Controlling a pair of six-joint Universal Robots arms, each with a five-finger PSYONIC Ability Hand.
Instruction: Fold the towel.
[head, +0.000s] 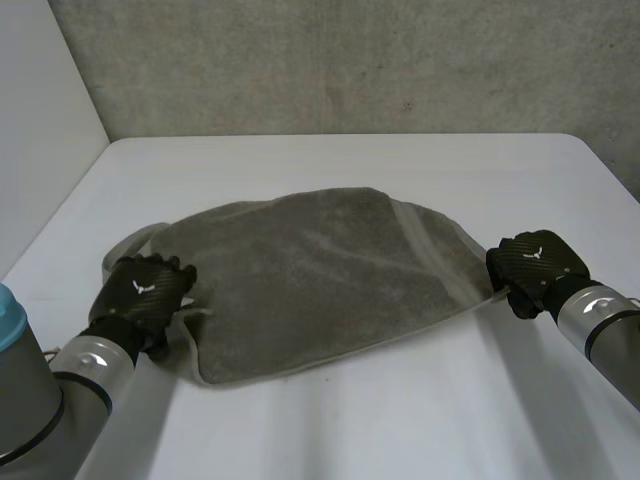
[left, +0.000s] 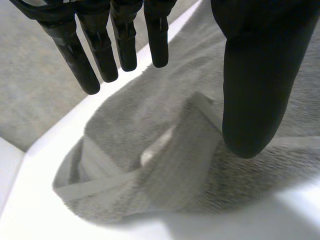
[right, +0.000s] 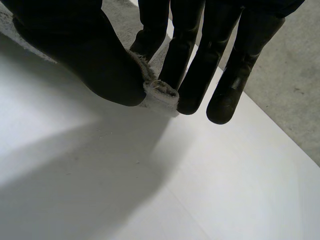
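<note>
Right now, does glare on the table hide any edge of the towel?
Head view: even light, the grey towel outlines cleanly on the white table. Left wrist view: the table glares bright beside the hem. Right wrist view: the corner pinched by the right robot hand is plainly lit.

Head camera is sitting behind and between my arms, looking down on the whole white table (head: 330, 420), towel (head: 310, 280) centre frame. Left wrist camera is peering close along my left hand (left: 260, 75) onto a bunched towel corner. Right wrist camera is hugging my right hand (right: 85, 50) at the towel's opposite end. All three are sharing the towel.
</note>
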